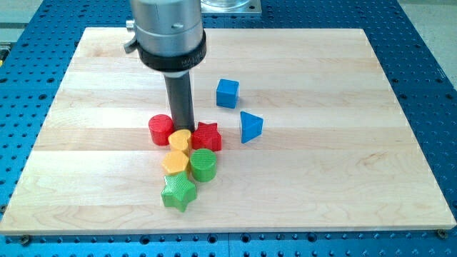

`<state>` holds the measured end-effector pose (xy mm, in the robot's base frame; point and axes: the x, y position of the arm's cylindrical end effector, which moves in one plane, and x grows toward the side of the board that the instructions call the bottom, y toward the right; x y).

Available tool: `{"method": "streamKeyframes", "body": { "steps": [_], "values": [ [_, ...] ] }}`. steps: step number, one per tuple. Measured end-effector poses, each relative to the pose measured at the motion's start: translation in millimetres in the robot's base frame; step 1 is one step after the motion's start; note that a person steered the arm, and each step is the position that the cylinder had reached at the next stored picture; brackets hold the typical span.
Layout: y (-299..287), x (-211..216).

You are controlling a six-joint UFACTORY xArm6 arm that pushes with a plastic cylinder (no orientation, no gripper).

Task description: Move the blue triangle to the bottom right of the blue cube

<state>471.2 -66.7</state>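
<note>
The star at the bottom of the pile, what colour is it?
Green. The star shows plainly in the camera view, just below the green cylinder.

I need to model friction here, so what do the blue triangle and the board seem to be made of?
The blue triangle looks like matte plastic, possibly 3D-printed: flat, uniform colour without glare. The board looks like pale, smooth-finished wood, with grain lines and plank seams running across it.

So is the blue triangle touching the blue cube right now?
Apart. The camera view shows a strip of bare wood between the blue triangle and the blue cube, which sits up and to the view's left of it.
</note>
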Motion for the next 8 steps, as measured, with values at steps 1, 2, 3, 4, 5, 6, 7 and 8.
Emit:
{"method": "streamKeyframes", "body": {
  "steps": [1,2,3,4,5,6,7,8],
  "values": [
    [35.5,-37.9],
    [72.2,-16.1],
    [73.5,8.4],
    [42.2,8.5],
    [49.6,21.1],
    [94.5,29.1],
    [130.8,19.8],
    [129.1,-12.3]
  ]
}}
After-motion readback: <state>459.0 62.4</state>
